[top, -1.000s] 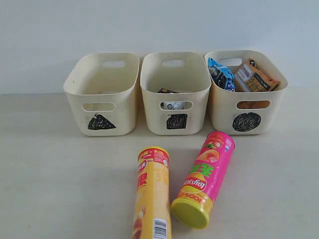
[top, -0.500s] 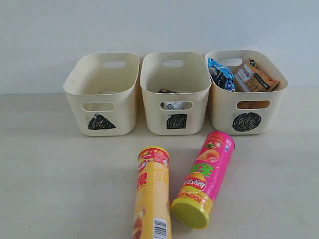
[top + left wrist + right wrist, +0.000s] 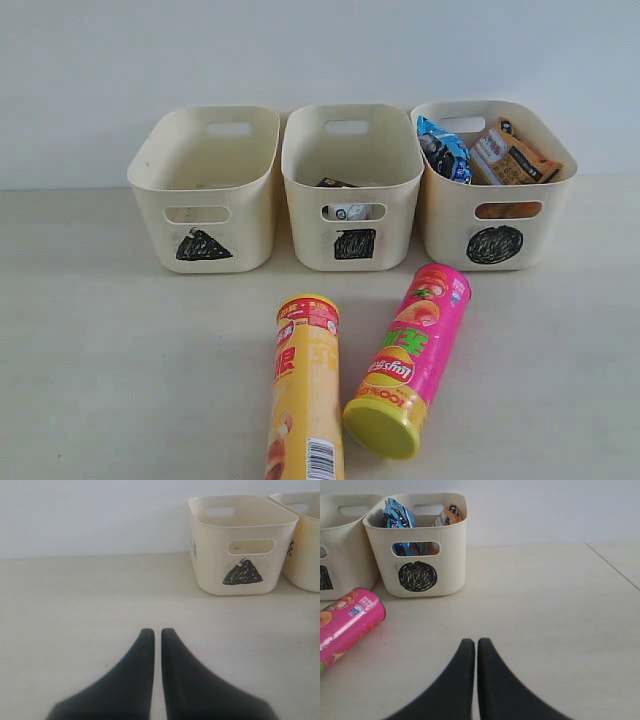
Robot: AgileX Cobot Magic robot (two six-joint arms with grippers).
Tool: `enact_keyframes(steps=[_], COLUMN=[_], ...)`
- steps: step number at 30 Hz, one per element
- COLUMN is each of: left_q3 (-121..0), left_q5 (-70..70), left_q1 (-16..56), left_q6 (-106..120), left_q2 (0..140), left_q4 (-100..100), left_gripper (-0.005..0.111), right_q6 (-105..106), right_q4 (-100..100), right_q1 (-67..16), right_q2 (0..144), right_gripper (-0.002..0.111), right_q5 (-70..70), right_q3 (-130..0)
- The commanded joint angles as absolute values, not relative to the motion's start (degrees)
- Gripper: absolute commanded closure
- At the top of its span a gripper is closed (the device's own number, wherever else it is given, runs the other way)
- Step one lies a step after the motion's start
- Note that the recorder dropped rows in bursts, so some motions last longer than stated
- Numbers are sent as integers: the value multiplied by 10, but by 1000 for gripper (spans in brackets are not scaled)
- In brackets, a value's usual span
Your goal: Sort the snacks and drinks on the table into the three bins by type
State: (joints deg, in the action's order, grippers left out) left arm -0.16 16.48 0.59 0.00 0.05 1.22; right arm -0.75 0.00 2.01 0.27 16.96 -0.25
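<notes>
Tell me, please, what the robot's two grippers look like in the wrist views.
Both look alike. The left gripper has two matte black jaws, broad at the base and curving in to narrow rounded tips. The right gripper has the same black, fin-like pair. No cables or markings show on either, and the arms themselves are out of view.

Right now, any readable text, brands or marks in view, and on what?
"Lay's", upside down: pink tube.
Black triangle sign: left bin.
Black square sign: middle bin.
Black circle sign: right bin.
Yellow tube: barcode and characters, too blurred to read.
Blue bag, orange bag: print too small to read.
</notes>
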Motion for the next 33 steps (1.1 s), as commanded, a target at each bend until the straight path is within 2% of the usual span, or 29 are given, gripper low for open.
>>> enact_keyframes(steps=[1,29,33], left_q3=[0,0,0], left_q5=[164,163,105], left_q1=[6,6,6], left_q6=[-4,-4,12], left_q2=[0,0,0], left_q4=[12,15,30], left_gripper=[102,102,102], right_q6=[-5,-11,-11], right_q4=[-6,-5,-5], right_q1=[21,21,21], right_q2=[0,0,0], right_gripper=[108,108,108], right_q5=[179,185,185], right_q3=[0,0,0])
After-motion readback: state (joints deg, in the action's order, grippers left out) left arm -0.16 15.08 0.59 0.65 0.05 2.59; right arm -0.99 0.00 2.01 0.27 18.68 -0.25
